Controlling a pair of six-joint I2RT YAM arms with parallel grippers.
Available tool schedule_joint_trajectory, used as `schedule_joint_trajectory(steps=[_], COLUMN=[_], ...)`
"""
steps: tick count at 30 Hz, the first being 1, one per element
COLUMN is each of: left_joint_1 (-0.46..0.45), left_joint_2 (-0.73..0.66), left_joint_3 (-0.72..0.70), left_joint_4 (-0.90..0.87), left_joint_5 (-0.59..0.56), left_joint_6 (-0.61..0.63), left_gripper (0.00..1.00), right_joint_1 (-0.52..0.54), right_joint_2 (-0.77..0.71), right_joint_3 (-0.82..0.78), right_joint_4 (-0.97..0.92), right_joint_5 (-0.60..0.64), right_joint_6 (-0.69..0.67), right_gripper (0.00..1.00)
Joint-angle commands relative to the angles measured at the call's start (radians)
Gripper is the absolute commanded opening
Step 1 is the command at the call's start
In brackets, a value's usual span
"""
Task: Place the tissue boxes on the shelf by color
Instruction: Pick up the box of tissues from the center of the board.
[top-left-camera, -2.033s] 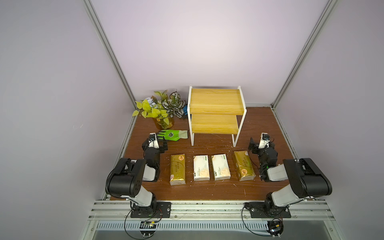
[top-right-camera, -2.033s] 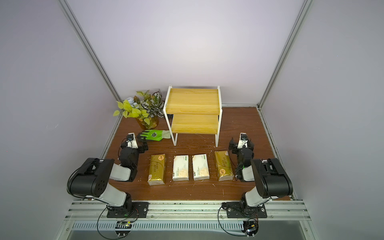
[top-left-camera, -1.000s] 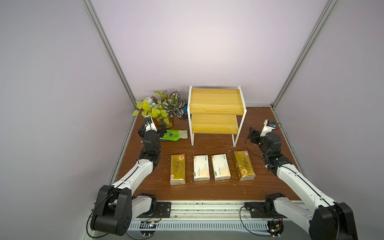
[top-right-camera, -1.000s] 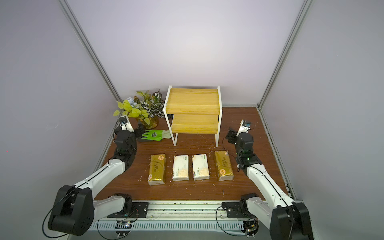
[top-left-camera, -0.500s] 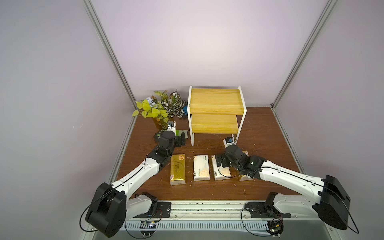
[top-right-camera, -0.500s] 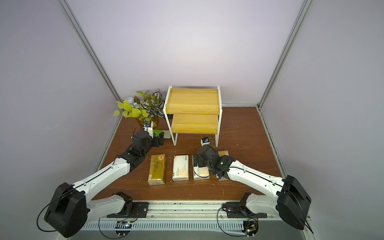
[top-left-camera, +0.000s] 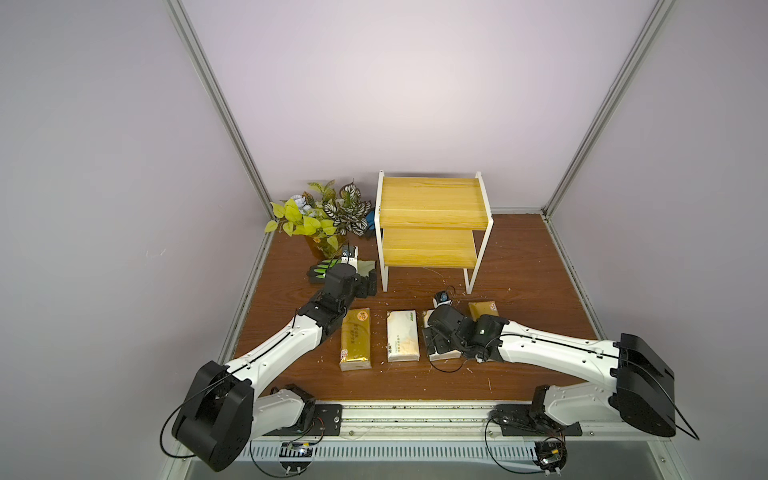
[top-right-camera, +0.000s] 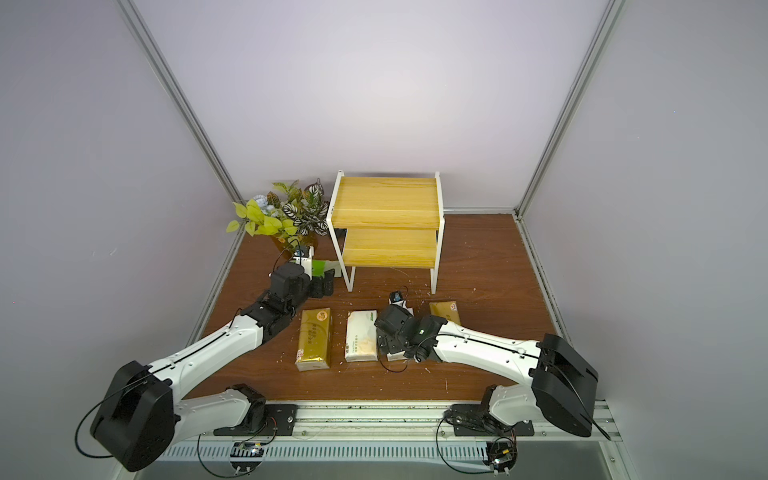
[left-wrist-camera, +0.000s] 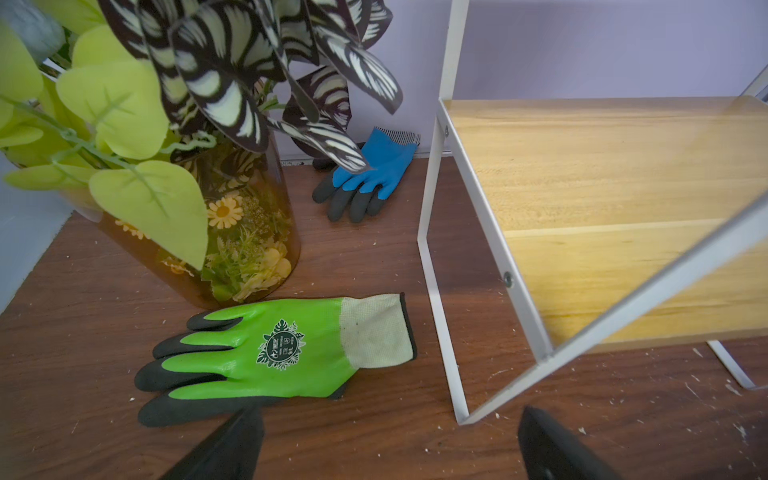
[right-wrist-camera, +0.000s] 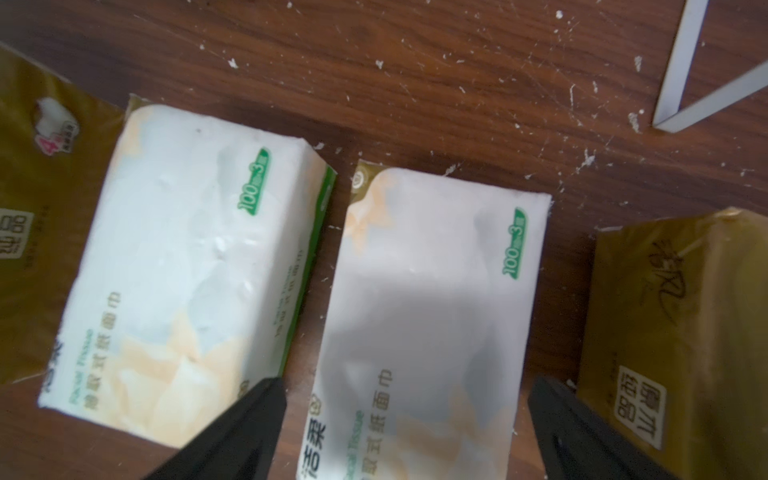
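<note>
Tissue boxes (top-right-camera: 361, 340) lie four in a row on the bench (top-left-camera: 540, 270). None is yet on the shelf (top-left-camera: 430, 249), whose two yellow boards stand bare just behind them. From the robot's left the row runs left gold pack (top-left-camera: 355, 345), left white pack (right-wrist-camera: 187, 257), right white pack (right-wrist-camera: 428, 311), right gold pack (top-left-camera: 482, 309).

I have the right end effector (right-wrist-camera: 407, 386) spread wide and holding nothing, poised over the right white pack with one finger toward each long side. The left end effector (left-wrist-camera: 390, 411) is likewise wide and empty. It sits off by the green glove (left-wrist-camera: 257, 353) near the shelf's front leg, over no pack.

To take this pack cleanly, I judge I should come straight down with the fingers in the two gaps. The gap toward the left white pack is slim, so I'd centre first or risk nudging that neighbour. The wrap looks soft, so a gentle squeeze at mid-length should do.

On both white packs a green badge reads "100" and "3". Pale green print on them reads "Facial Tissue" beside Chinese characters. The gold packs carry Chinese characters too. The glove's leafy badge is too small to read.
</note>
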Motion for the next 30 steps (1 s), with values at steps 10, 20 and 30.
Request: schedule_joint_trajectory(steps=[10,20,30], left_joint_1=[-0.014,-0.014,-0.016], left_joint_2=[0.007,0.064,0.084], left_joint_3=[-0.040,-0.016,-0.016], left_joint_4=[0.021,-0.020,-0.014], left_joint_5=[-0.045,0.014,0.050], left_joint_6=[-0.028,-0.051,-0.049], left_gripper=[1.00,1.00,1.00], right_joint_1=[0.037,0.058,0.091], right_joint_2=[-0.092,-0.096,-0.089], right_joint_3=[-0.073,-0.142,-0.153], right_joint_4=[-0.012,0.061,0.077], right_joint_5=[0.023,-0.018,-0.003], right_joint_6=[0.103,0.147,0.155], right_gripper=[0.99,0.99,0.99])
